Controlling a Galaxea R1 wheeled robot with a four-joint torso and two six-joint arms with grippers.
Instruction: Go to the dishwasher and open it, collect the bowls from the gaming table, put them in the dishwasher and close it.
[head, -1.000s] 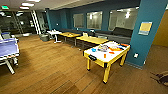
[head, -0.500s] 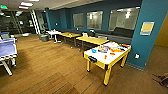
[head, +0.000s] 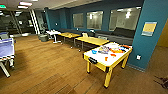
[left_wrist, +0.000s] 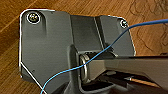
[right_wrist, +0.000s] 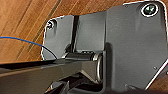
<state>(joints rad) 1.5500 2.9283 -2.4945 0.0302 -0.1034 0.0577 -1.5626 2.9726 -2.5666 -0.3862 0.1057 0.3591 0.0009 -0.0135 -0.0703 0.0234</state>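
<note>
**Gaming table ahead, tools unreadable**

Neither tool's fingers can be made out: both wrist views show the robot's own dark plate and jointed bar, a thin blue cable crossing them, and wood floor behind. Whether either tool stands apart or together I cannot tell, and nothing can be seen held or touched.

In the head view the gaming table stands well ahead on the wood floor, right of centre: white tabletop, yellow frame and legs, a dark slot in its near end. A blue bowl sits on the tabletop toward its left edge. An orange-red bowl lies farther right, and a small orange thing nearer the near end is too blurred to name. Colourful flat boxes crowd the far half; their edges run together and cannot be separated.

Just beyond the table stand yellow-topped desks. A teal pillar rises at the table's far right corner, carrying a yellow notice. At the picture's left edge a blue table is cut off.
</note>
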